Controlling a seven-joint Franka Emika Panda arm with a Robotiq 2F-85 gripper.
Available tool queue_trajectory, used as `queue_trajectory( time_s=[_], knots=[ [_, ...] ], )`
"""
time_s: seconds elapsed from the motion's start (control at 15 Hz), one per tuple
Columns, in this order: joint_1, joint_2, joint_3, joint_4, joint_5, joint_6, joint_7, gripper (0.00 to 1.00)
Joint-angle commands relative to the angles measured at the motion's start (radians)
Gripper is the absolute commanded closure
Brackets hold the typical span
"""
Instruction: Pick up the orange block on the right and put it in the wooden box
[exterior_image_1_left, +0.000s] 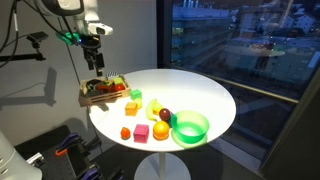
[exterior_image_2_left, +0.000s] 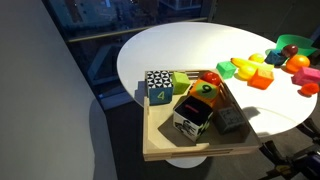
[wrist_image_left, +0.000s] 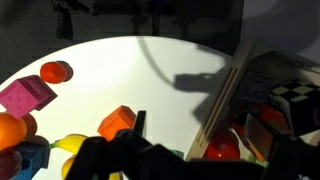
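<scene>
Exterior view — hand (exterior_image_1_left: 96, 66) aloft near wooden box (exterior_image_1_left: 99, 99)

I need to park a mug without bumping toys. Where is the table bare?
Bare: the wide stretch of table toward the window, beyond the wooden box and green bowl. Crowded: the toys between box and bowl, around the pink cube and orange block, and the box itself, packed with cubes.
</scene>
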Motion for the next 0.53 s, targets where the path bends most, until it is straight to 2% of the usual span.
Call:
queue_trajectory(
  time_s=[0.0, 0.47],
  knots=[
    [-0.019, 0.04, -0.01, 0.037, -0.043, 0.049, -0.003, 0.0],
    [-0.047, 0.149, -0.038, 0.09, -0.15, 0.102, -0.06, 0.0]
  ],
)
